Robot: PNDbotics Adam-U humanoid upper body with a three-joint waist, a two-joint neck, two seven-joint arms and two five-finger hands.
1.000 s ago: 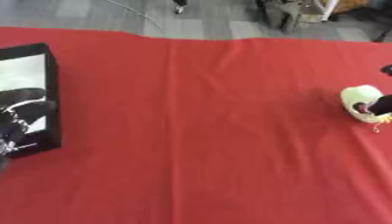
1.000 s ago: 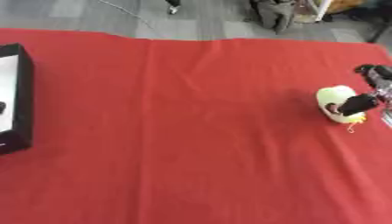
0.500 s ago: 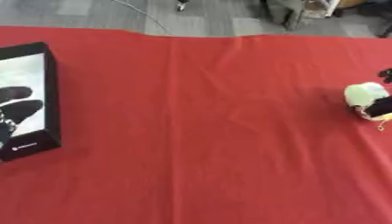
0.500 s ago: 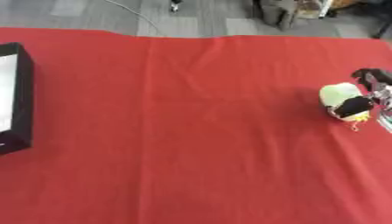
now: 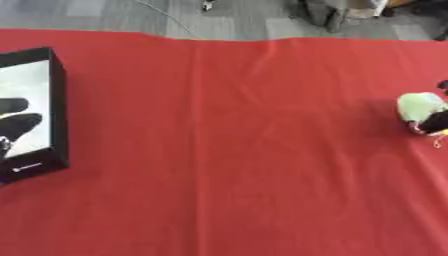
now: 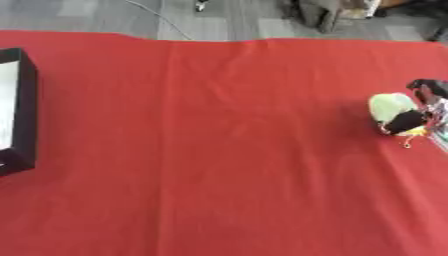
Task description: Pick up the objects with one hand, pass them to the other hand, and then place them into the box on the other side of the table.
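red table (image 6: 227,150) – black box (image 5: 54,115) at left, my left hand's dark fingers over it.

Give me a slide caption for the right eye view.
Right hand at the red table's right edge, fingers around a pale green object; black box waits far left.

I see a pale green, rounded object (image 6: 391,107) lying on the red cloth at my far right edge, with a small yellow bit beside it. On my left sits the black box (image 5: 58,110), open-topped, with my left hand's dark fingers above it.
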